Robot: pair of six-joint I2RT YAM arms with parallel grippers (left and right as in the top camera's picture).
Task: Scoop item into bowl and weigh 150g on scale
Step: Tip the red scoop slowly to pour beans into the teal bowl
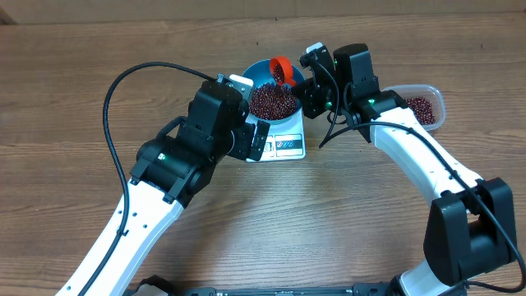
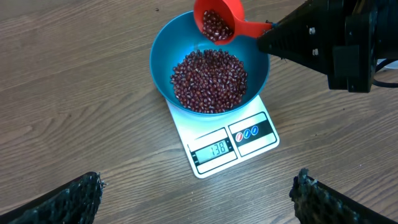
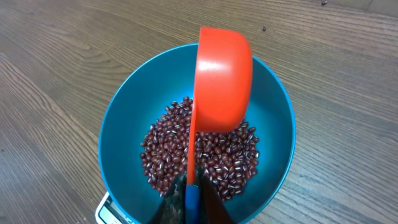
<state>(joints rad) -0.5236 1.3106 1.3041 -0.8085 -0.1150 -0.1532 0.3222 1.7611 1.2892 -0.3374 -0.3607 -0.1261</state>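
Many dark red beans are lying heaped in the blue bowl, which is sitting on the white scale, its display showing 138. The right gripper is pinching the handle of an orange scoop, tilting it above the bowl with beans inside. The left gripper is hovering nearby, fingers spread wide, empty. More beans are sitting in the clear tub beside the right arm.
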